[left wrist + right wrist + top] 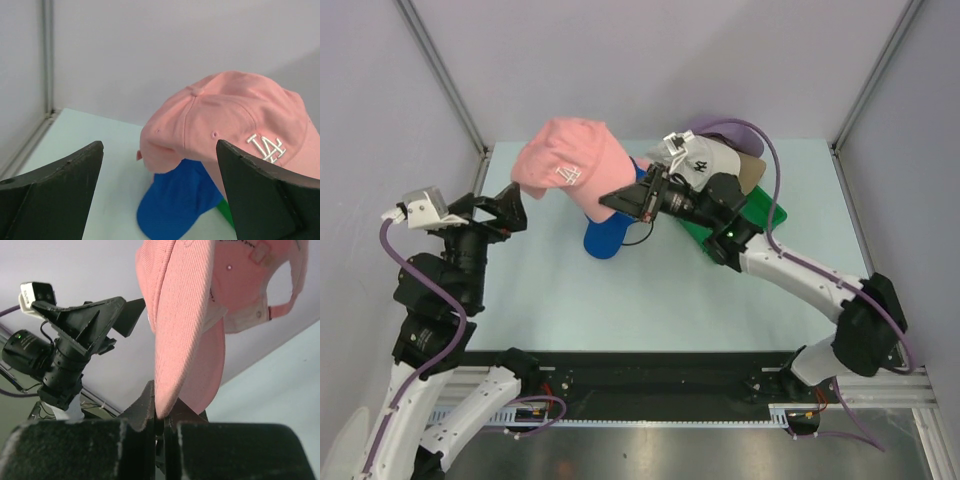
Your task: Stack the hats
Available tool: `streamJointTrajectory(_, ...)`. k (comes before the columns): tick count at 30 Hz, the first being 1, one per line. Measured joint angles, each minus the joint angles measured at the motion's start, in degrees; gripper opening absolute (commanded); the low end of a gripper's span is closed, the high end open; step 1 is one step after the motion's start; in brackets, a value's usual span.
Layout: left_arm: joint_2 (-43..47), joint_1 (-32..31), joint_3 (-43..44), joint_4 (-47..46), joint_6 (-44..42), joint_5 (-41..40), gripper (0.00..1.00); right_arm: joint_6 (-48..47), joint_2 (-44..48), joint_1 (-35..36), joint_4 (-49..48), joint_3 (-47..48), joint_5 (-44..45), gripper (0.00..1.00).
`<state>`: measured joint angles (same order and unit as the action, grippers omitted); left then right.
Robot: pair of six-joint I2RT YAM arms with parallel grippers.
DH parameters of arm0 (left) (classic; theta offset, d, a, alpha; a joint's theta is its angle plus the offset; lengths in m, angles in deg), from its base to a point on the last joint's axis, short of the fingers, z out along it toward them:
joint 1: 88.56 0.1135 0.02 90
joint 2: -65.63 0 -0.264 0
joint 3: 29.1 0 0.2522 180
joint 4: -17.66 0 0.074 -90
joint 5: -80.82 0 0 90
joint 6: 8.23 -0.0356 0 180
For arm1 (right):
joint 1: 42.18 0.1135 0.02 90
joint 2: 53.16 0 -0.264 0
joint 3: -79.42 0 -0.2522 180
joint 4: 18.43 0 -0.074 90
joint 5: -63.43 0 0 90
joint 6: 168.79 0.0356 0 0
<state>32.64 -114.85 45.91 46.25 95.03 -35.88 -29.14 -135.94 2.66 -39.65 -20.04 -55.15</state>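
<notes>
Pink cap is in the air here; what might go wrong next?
The right end effector pinches the pink cap only by its brim edge, so it may slip or swing. The open left end effector sits close beside it and might knock it. The blue cap below is partly hidden, so the drop may land off-centre.

A pink cap overlaps — maybe touches — blue cap.

Top view: the pink fabric baseball cap covers the crown of the royal blue fabric cap; only its brim shows. The white fabric cap hides most of the tan fabric cap and the near part of the lavender fabric cap. The right arm covers much of the flat green plastic tray. Right wrist view: the top edge crops the pink cap.
</notes>
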Motion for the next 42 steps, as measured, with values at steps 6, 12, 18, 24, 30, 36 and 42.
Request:
streamJointTrajectory(6, 2.0, 0.0, -3.4, -0.8, -4.6, -6.8, 1.00, 2.5, -11.1, -2.2, -1.4, 6.9, -3.9, 0.00)
streamJointTrajectory(12, 2.0, 0.0, -5.3, -3.4, -6.9, -9.6, 1.00, 3.6, -19.3, -5.5, -1.4, 13.2, -6.4, 0.00)
streamJointTrajectory(18, 2.1, 0.2, -6.8, -5.2, -8.2, -10.8, 1.00, 3.9, -23.2, -8.7, -1.3, 14.7, -6.9, 0.00)
streamJointTrajectory(24, 3.1, 0.3, -8.5, -6.8, -8.8, -11.3, 1.00, 5.3, -24.9, -11.5, -2.3, 14.1, -7.3, 0.00)
streamJointTrajectory(30, 3.2, 0.7, -9.5, -7.5, -9.3, -12.0, 1.00, 6.5, -24.8, -12.8, -4.7, 9.2, -7.9, 0.00)
streamJointTrajectory(36, 3.2, 1.1, -10.2, -8.1, -9.3, -12.0, 1.00, 8.0, -21.9, -13.6, -7.5, 0.9, -9.2, 0.00)
streamJointTrajectory(42, 2.3, 1.7, -10.3, -8.3, -9.3, -11.3, 1.00, 9.3, -17.9, -15.0, -9.1, -4.7, -9.6, 0.00)
